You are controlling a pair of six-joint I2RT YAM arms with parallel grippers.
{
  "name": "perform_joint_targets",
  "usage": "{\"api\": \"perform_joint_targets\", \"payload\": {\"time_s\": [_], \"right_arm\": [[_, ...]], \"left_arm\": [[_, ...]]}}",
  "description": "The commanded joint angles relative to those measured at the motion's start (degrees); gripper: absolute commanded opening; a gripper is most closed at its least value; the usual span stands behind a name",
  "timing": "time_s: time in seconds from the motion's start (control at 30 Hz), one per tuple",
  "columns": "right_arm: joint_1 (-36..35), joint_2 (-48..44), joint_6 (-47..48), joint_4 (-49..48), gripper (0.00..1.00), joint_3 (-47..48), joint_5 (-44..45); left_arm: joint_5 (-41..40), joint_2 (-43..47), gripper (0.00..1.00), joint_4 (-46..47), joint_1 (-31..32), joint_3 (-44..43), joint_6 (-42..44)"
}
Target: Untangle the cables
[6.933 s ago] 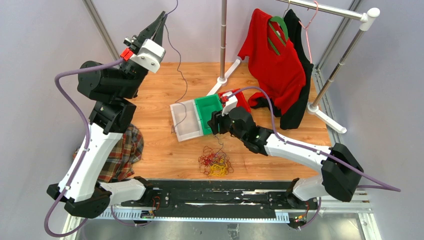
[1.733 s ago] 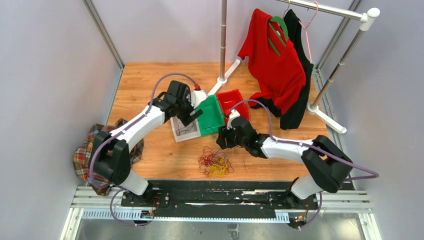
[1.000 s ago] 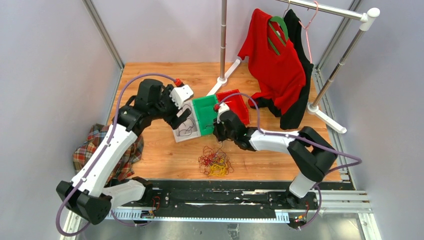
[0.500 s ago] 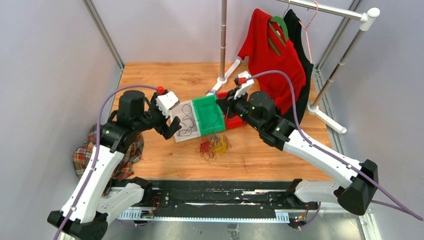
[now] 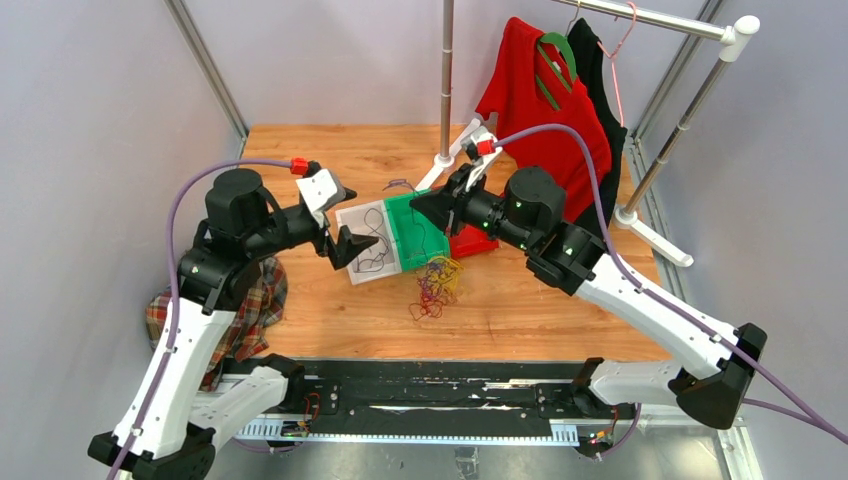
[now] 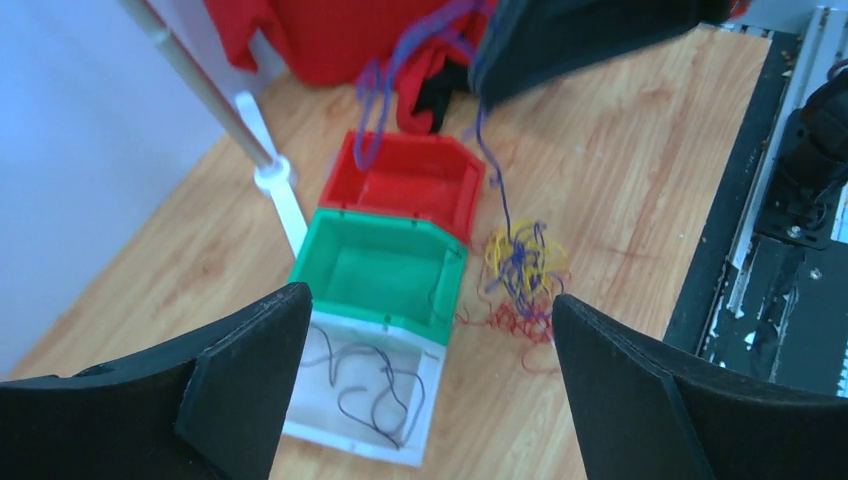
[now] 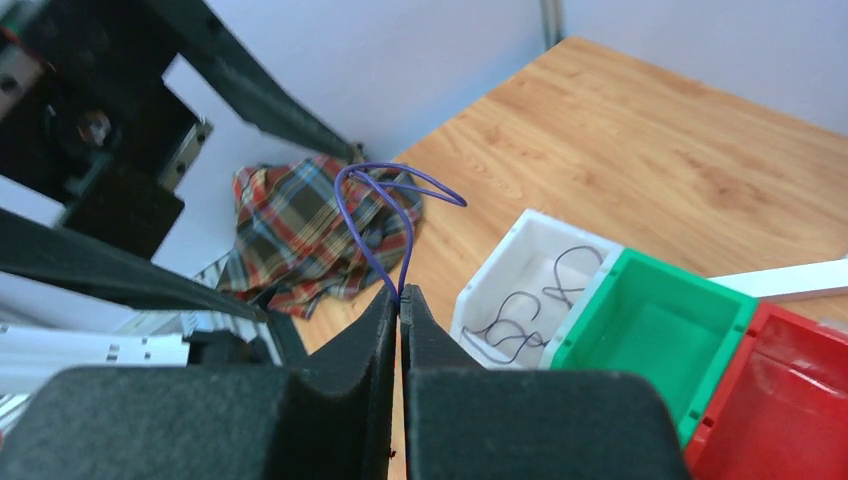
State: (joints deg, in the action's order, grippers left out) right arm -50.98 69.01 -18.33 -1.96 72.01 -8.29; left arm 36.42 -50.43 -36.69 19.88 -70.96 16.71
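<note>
The cables are a tangle (image 5: 437,283) of yellow, red and purple strands on the wooden floor in front of the bins, also in the left wrist view (image 6: 520,275). My right gripper (image 5: 415,197) is shut on one purple cable (image 7: 385,215), whose loop sticks up past the fingertips (image 7: 399,298). That strand (image 6: 485,150) runs down to the tangle. My left gripper (image 5: 345,245) hovers open at the white bin's left side, nothing between its fingers (image 6: 430,297). A dark purple cable (image 6: 375,385) lies in the white bin (image 5: 362,217).
A green bin (image 5: 425,225) and a red bin (image 5: 470,242) stand in a row to the right of the white one. A plaid cloth (image 5: 235,300) lies at the left edge. A clothes rack with red and black garments (image 5: 550,120) stands at the back right, its pole foot (image 6: 270,175) behind the bins.
My right gripper has risen and swung back-left with the purple cable, dragging the tangle toward the bins. My left gripper has drawn back left from the white bin and opened a little wider.
</note>
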Motion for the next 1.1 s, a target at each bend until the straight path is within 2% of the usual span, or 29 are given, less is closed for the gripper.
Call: {"api": "perform_joint_targets", "payload": {"time_s": [0.0, 0.1, 0.23, 0.47, 0.53, 0.67, 0.73, 0.83, 0.9, 1.0, 1.07], "right_arm": [[-1.0, 0.2, 0.1, 1.0, 0.01, -2.6, -7.7], [-1.0, 1.2, 0.1, 0.9, 0.01, -4.1, -10.7], [-1.8, 3.2, 0.8, 1.0, 0.01, -4.4, -13.7], [-3.1, 5.6, 1.1, -0.1, 0.01, -4.9, -16.3], [-3.3, 5.7, 1.1, -0.5, 0.01, -5.3, -16.5], [-3.3, 4.9, 0.9, -1.9, 0.01, -7.4, -15.9], [-3.3, 4.4, 0.6, -3.0, 0.01, -8.5, -15.4], [-3.3, 4.0, -0.2, -4.8, 0.01, -9.9, -14.5], [-3.3, 3.9, -0.8, -5.6, 0.09, -11.1, -12.5], [-4.4, 3.7, 0.5, -7.2, 0.37, -13.5, -8.5], [-6.2, 3.9, 2.7, -8.0, 0.44, -14.8, -5.8]], "left_arm": [[7.8, -0.8, 0.94, 3.5, -0.4, -3.2, 6.2], [9.1, -2.6, 0.88, 3.4, -0.3, -4.0, 10.5], [11.3, -5.8, 0.76, -1.6, 0.2, -5.6, 16.6], [7.3, -7.5, 0.63, -13.0, 5.9, -5.6, 30.9], [6.1, -7.8, 0.52, -14.4, 6.5, -5.7, 32.8], [4.2, -7.7, 0.17, -14.5, 6.6, -6.4, 33.9], [2.8, -7.3, 0.07, -14.5, 7.1, -6.4, 33.9], [1.8, -6.2, 0.01, -14.5, 8.4, -6.0, 34.2], [1.0, -5.7, 0.00, -14.5, 9.6, -6.2, 34.0], [0.6, -5.8, 0.00, -14.5, 10.8, -8.1, 31.6], [0.7, -6.3, 0.01, -14.5, 11.2, -10.4, 29.8]]}}
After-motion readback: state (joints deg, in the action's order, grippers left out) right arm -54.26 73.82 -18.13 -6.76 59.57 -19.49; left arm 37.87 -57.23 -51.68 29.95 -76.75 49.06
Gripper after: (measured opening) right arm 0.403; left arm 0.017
